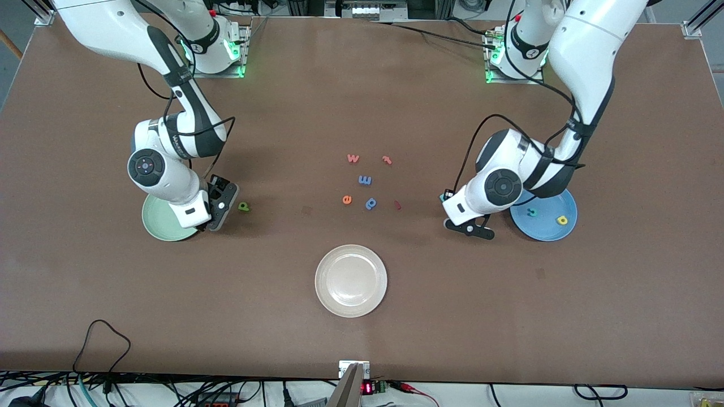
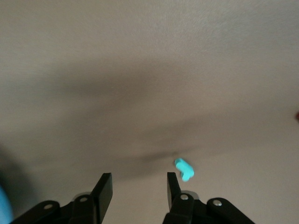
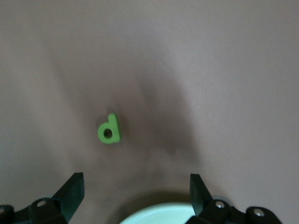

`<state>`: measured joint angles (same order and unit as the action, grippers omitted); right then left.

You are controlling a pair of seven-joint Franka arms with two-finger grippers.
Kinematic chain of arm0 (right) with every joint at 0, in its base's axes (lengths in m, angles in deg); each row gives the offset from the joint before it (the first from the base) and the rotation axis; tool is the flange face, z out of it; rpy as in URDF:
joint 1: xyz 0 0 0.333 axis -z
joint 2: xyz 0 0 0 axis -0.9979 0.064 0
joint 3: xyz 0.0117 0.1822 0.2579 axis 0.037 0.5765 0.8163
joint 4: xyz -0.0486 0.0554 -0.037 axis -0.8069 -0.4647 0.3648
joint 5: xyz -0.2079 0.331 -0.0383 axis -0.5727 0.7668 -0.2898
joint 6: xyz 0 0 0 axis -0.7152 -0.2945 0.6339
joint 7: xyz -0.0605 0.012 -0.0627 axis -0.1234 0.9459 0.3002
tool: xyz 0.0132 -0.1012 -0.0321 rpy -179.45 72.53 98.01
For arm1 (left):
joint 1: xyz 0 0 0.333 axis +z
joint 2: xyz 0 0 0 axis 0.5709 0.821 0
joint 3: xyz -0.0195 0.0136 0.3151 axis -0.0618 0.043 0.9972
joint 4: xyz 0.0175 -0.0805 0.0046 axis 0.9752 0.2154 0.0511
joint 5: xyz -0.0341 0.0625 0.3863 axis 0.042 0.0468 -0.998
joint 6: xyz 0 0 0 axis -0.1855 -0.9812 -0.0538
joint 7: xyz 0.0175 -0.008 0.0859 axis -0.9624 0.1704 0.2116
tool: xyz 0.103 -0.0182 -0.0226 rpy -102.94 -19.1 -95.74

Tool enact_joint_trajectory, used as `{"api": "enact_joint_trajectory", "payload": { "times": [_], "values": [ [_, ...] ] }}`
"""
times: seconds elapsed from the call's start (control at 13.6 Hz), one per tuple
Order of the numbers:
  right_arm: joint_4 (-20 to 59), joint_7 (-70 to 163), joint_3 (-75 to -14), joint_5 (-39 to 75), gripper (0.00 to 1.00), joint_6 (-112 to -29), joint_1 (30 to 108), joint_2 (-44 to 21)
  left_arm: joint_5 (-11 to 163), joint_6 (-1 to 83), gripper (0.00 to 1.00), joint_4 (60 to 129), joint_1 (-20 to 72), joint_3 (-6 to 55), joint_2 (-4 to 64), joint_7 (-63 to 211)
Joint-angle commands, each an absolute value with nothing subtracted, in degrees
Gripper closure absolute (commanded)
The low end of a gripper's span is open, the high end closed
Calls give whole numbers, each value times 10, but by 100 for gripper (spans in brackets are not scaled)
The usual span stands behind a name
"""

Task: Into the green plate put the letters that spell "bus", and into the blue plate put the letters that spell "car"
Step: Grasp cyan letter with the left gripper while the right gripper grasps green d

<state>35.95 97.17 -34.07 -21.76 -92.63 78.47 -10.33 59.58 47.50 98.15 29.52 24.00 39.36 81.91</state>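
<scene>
The olive-green letter (image 1: pixel 244 207) (image 3: pixel 109 130) lies on the table beside the green plate (image 1: pixel 157 223) (image 3: pixel 163 215). My right gripper (image 1: pixel 219 212) (image 3: pixel 136 179) hangs open over the plate's edge, a short way from that letter, with nothing between its fingers. The right arm hides most of the green plate. The blue plate (image 1: pixel 546 229) holds a teal letter (image 1: pixel 531 212) and a yellow letter (image 1: pixel 561 220). Beside it my left gripper (image 1: pixel 469 229) (image 2: pixel 139 179) stands low over the table, open and empty. Another teal letter (image 2: pixel 184 169) (image 1: pixel 442 196) lies just outside one finger.
Loose letters sit mid-table: an orange w (image 1: pixel 353 158), a red one (image 1: pixel 387 160), a blue m (image 1: pixel 365 180), an orange e (image 1: pixel 347 199), a blue p (image 1: pixel 371 203) and a dark red one (image 1: pixel 397 205). A cream plate (image 1: pixel 350 305) stands nearer the front camera.
</scene>
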Motion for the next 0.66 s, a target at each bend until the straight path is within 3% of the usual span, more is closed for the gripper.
{"api": "enact_joint_trajectory", "payload": {
  "times": [0.0, 0.07, 0.15, 0.37, 0.59],
  "values": [
    [362, 992, -333, -222, 21, -952, 785, -96, 594, 480, 50, 974, 287, 239, 403, 869],
    [362, 992, -333, -222, 32, -958, 782, -92, 595, 483, 50, 974, 285, 239, 403, 875],
    [362, 992, -333, -222, 35, -960, 777, -89, 596, 493, 50, 976, 287, 239, 404, 882],
    [363, 982, -333, -223, 43, -967, 769, -82, 599, 501, 52, 979, 285, 239, 407, 950],
    [365, 962, -333, -223, 43, -967, 760, -80, 599, 501, 54, 981, 274, 239, 409, 1006]
  ]
}}
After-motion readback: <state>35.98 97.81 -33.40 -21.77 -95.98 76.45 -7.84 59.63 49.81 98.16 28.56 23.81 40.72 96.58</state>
